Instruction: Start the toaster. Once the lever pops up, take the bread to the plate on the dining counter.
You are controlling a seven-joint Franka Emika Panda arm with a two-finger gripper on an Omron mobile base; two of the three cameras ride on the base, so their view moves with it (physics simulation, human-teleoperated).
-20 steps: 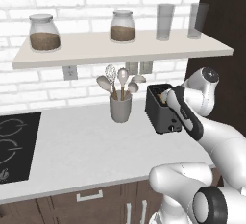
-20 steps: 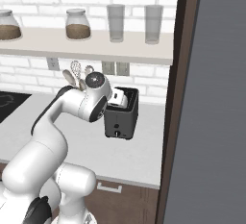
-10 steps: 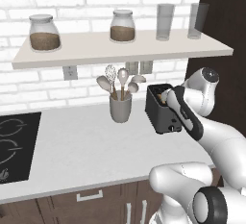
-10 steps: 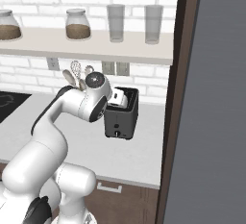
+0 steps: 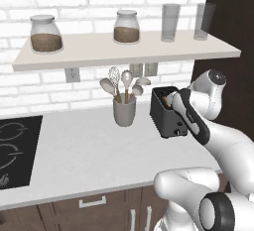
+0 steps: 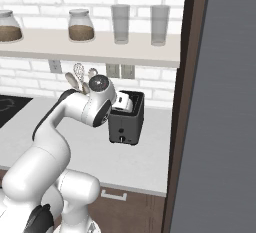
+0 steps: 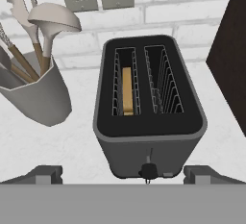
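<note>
Nothing is shifting: your released fingers [image 7: 48, 174] are hovering, straddling the small black boxy toaster's [image 7: 149, 122] knob [image 7: 148, 171], tan bread slice [image 7: 127, 91] seated beyond.

A home kitchen: white brick wall, jar shelf [image 5: 124, 51], stovetop [image 5: 15, 148], utensil cup [image 5: 124, 111], toaster [image 7: 149, 122] on a counter [image 5: 89, 160].

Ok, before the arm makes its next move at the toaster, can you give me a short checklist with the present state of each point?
1. Bread sits in the left slot of the toaster: ok.
2. Right slot empty: ok.
3. Lever at the bottom of its track: ok.
4. Pincer open, fingertips either side of the front: ok.
5. Utensil cup stands apart from the toaster: ok.
6. Toasting running: cannot tell.
</note>
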